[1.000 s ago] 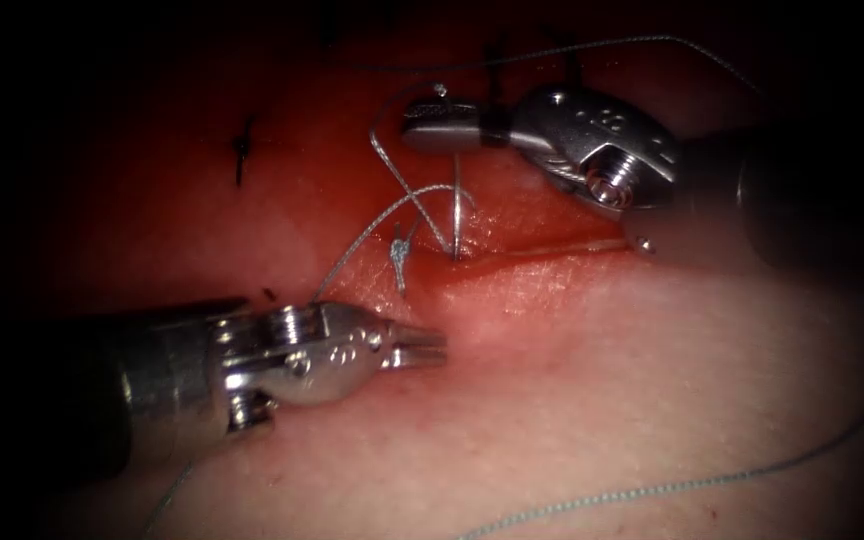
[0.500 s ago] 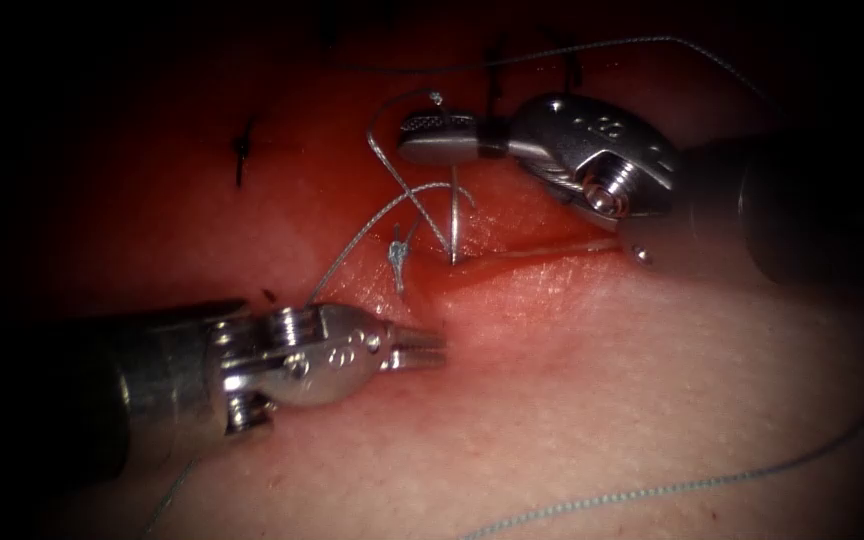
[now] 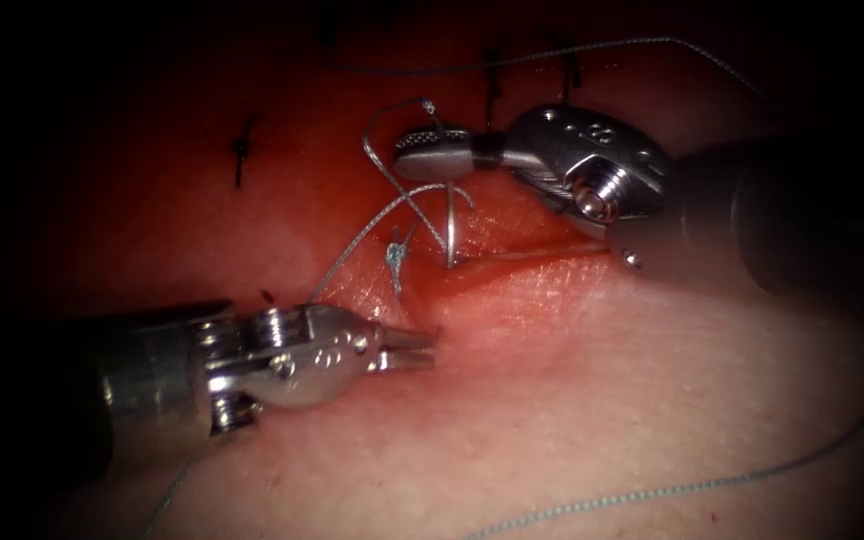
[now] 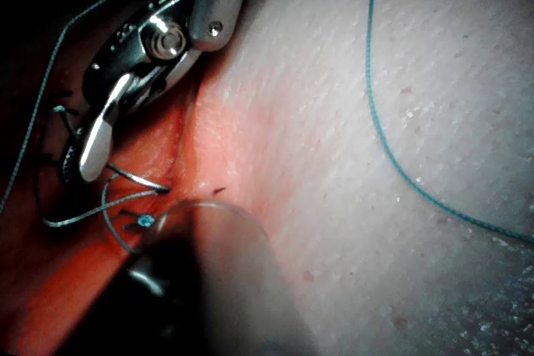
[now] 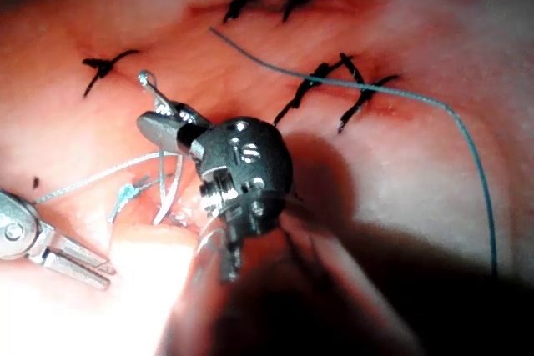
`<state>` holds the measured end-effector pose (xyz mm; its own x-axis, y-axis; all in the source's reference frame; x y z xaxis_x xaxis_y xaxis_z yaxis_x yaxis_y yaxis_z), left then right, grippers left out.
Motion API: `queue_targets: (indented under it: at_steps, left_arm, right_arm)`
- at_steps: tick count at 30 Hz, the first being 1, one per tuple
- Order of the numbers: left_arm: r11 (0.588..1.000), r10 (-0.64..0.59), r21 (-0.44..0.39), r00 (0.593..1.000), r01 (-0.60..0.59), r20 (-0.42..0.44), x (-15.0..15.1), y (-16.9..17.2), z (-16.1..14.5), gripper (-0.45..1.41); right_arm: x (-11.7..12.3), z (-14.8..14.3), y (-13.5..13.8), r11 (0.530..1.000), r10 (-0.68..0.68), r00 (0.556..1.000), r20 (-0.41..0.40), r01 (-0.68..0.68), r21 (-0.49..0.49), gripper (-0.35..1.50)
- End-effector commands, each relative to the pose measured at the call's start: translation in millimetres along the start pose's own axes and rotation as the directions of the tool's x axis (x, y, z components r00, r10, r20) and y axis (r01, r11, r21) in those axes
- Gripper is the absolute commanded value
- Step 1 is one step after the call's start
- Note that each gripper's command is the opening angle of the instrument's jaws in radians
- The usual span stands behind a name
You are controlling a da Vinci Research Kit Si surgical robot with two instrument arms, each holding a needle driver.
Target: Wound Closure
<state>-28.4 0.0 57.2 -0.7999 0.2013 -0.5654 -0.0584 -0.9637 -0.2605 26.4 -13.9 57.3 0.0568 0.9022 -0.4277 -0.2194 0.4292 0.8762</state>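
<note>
The needle [image 3: 450, 225] is held near its tail by the shut right tool [image 3: 434, 152], its tip just out of the skin on the near side of the cut [image 3: 532, 255], right of and farther than the shut, empty left tool [image 3: 414, 347].

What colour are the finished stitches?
Black stitches, clearest in the right wrist view.

Dim endoscope view, dark vignette at edges; glare on the tissue [image 5: 142, 289], blurred near shaft [image 4: 217, 289]

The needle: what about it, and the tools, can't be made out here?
- Needle's middle: endoscope view, hidden where it enters the tissue at the cut.
- Needle's held end: covered by the right tool.
- Left tool: left wrist view, its tip is a dark blur.
- Thread: cut off by the endoscope view's edge.
</note>
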Motion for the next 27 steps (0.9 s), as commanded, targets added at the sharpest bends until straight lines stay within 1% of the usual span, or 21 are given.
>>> queue_targets:
  at_steps: [1, 4, 8, 10, 11, 15, 19, 27]
  left_arm:
    - [1.000, 0.001, 0.002, 1.000, -0.001, 0.001, 0.3, -0.4, 0.5, 0.19]
    - [1.000, 0.001, 0.002, 1.000, -0.001, 0.003, 0.1, -0.5, 0.0, 0.19]
    - [1.000, 0.001, 0.001, 1.000, -0.001, 0.007, 0.1, -0.5, -0.2, 0.17]
    - [1.000, 0.000, 0.003, 1.000, 0.000, 0.005, 0.1, -0.5, -0.1, 0.17]
    - [1.000, 0.000, 0.003, 1.000, 0.000, 0.005, 0.1, -0.5, -0.1, 0.17]
    - [1.000, -0.001, 0.004, 1.000, 0.001, 0.006, 0.2, -0.4, -0.2, 0.17]
    - [1.000, -0.002, 0.004, 1.000, 0.002, 0.006, 0.3, -0.3, -0.2, 0.17]
    - [1.000, -0.011, 0.007, 1.000, 0.011, 0.005, 0.5, 0.0, -0.4, 0.17]
  right_arm:
    - [-0.2, 1.2, 0.0, 0.999, 0.032, 0.999, 0.005, -0.033, 0.013, -0.35]
    - [-0.8, 1.2, -0.4, 0.995, 0.095, 0.995, 0.023, -0.096, 0.031, -0.35]
    - [-1.2, 1.2, -0.9, 0.983, 0.177, 0.984, 0.024, -0.178, 0.051, -0.35]
    - [-1.4, 1.2, -1.2, 0.969, 0.238, 0.971, 0.028, -0.239, 0.064, -0.35]
    - [-1.4, 1.2, -1.2, 0.969, 0.238, 0.971, 0.028, -0.239, 0.064, -0.35]
    - [-1.9, 1.0, -1.5, 0.943, 0.323, 0.946, 0.035, -0.325, 0.075, -0.35]
    - [-2.6, 0.5, -2.1, 0.925, 0.368, 0.929, 0.041, -0.371, 0.079, -0.35]
    - [-3.6, 0.1, -3.6, 0.913, 0.394, 0.917, 0.059, -0.398, 0.088, -0.35]
